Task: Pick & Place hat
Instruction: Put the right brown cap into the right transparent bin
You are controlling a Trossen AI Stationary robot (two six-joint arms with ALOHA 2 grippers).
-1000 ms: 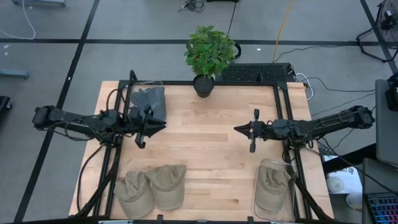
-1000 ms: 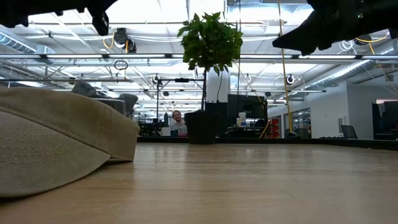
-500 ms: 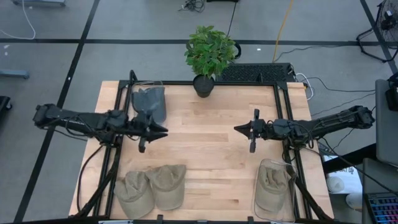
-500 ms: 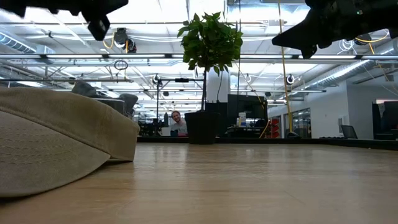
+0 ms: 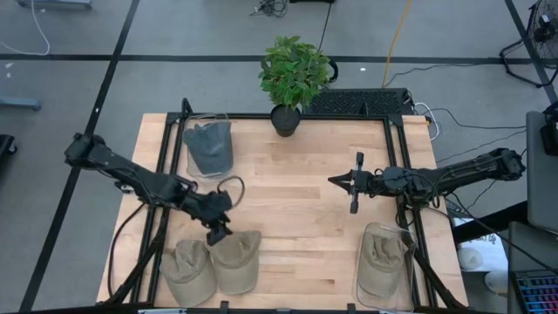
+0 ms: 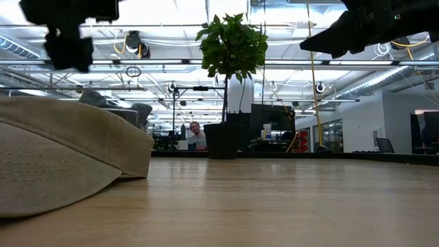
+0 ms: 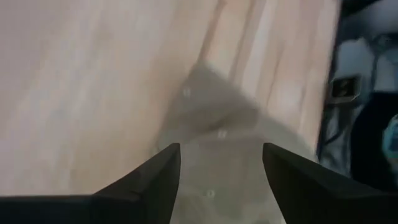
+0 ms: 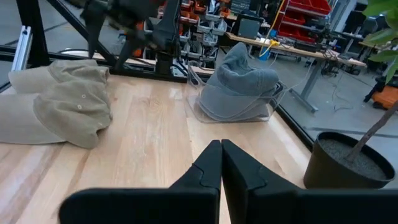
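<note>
Since a second ago, the left arm has swung from the upper left of the table down toward the lower left, and its claw (image 5: pixel 218 230) now hangs just above the nearer of two tan hats (image 5: pixel 234 259) lying side by side at the table's (image 5: pixel 296 201) lower left edge. From the left wrist view its fingers (image 7: pixel 149 177) stand apart, with tan cloth showing between them. The second tan hat (image 5: pixel 187 271) touches the first. A grey hat (image 5: pixel 209 146) sits in a clear bin at the upper left, and another tan hat (image 5: pixel 380 260) sits in a clear bin at the lower right. The right claw (image 5: pixel 353 183) waits at middle right, fingers pressed together and empty.

My worry is that the two tan hats overlap, so a closing claw could pinch both, or drag the neighbour off the lower edge, which is close. A shallow bite on soft cloth might also slip once lifted. A loose cable loops beside the left arm and could snag.

Open room is generous across the bare middle of the table. The potted plant (image 5: pixel 293 77) at the top centre edge and the black frame rails along both sides are the things to steer clear of.
</note>
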